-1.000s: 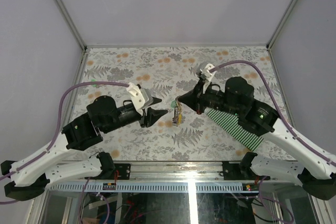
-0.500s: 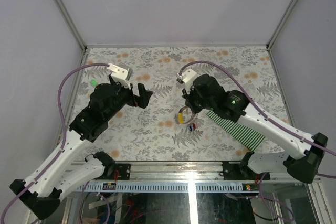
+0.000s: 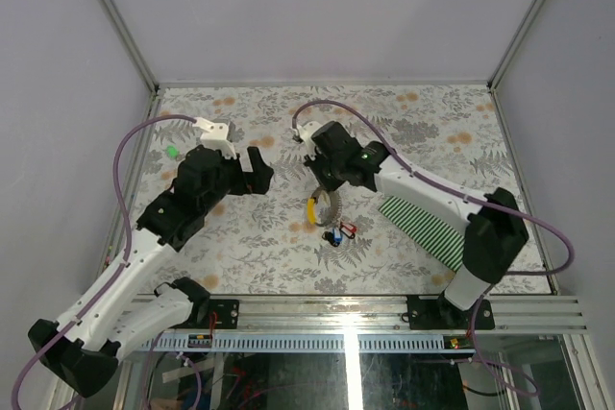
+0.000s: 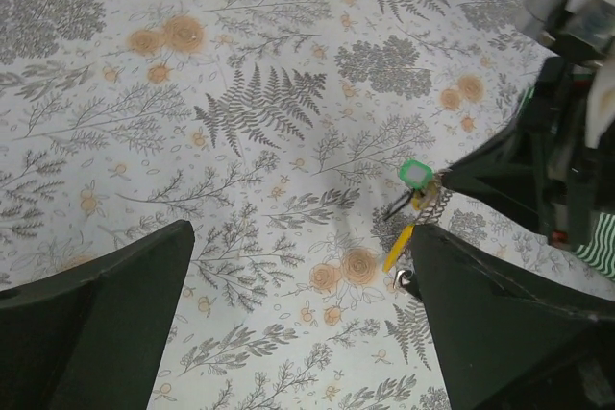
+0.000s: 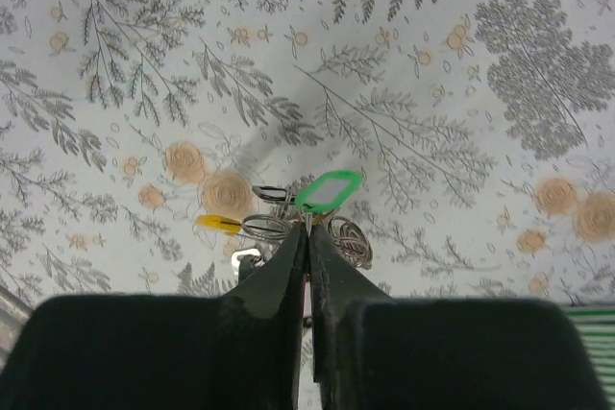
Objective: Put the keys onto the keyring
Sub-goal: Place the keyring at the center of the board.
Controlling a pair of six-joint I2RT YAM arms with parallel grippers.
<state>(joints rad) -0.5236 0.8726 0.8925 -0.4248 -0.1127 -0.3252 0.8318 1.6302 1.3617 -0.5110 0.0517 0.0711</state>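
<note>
We see a floral table [image 3: 432,122] bearing a striped mat [image 3: 423,228], a small green piece [image 3: 171,152], and seemingly the keys [image 3: 336,234].

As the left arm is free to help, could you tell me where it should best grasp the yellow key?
Probably by its free end: the yellow key sticks out sideways from the keyring, clear of the shut right gripper. The open left gripper could come in from its own side, fingers across the key's narrow width.

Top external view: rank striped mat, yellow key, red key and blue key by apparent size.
Striped mat, largest by far; then yellow key; red key and blue key look alike, too small to rank.
</note>
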